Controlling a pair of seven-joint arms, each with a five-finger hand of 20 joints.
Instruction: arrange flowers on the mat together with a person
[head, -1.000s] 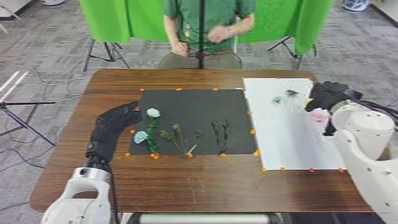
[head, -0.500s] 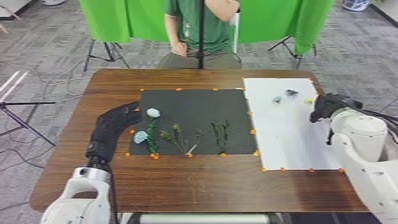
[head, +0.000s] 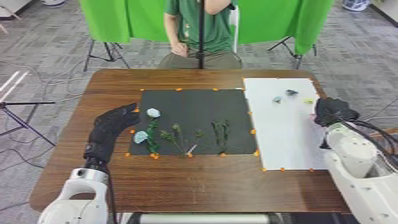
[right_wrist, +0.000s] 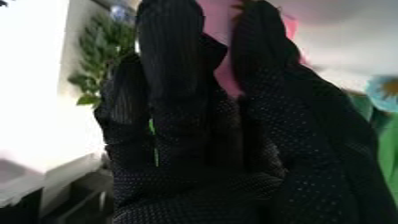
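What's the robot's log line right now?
right robot hand: pinching pink flower | left robot hand: by black mat | two pale flowers: on that mat

Table (head: 195, 187): I see smooth brown wood, slight sheen
Dark mat (head: 191, 107): matt to me
White mat (head: 289, 135): smooth from here
Right hand (head: 332, 111): black fabric, ribbed and dotted
Drape (head: 302, 25): green cloth, softly folded

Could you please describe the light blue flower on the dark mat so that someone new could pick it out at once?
On the brown table, find the dark mat to the left of the white sheet. The light blue flower lies by the mat's left edge, on the half nearer the robot. It is bluer than the whitish flower, which lies farther from the robot.
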